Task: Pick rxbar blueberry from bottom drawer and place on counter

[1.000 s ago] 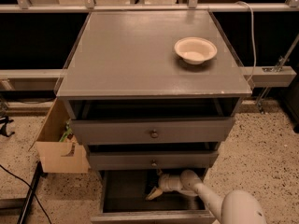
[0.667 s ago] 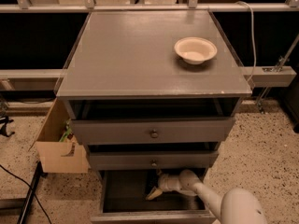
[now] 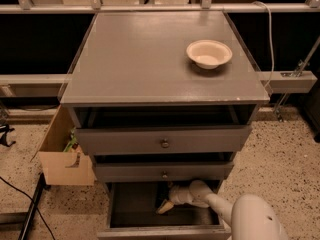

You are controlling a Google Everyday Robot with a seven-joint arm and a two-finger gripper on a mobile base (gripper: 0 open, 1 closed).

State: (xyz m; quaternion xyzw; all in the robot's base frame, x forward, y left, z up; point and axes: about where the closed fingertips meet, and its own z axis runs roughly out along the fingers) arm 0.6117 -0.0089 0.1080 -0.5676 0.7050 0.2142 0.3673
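Note:
The bottom drawer [image 3: 117,209] stands pulled open under the two upper drawers, its inside dark grey. My white arm reaches down into it from the lower right, and the gripper [image 3: 166,205] sits low over the drawer floor near its middle. I cannot make out the rxbar blueberry; it is hidden in the dark of the drawer or behind the gripper. The counter [image 3: 135,54] is the flat grey top of the cabinet, well above the gripper.
A cream round bowl [image 3: 209,53] stands on the counter's back right. The two upper drawers, each with a round knob [image 3: 164,143], stick out slightly over the bottom one. An open cardboard box [image 3: 62,151] stands on the floor at the left, with cables nearby.

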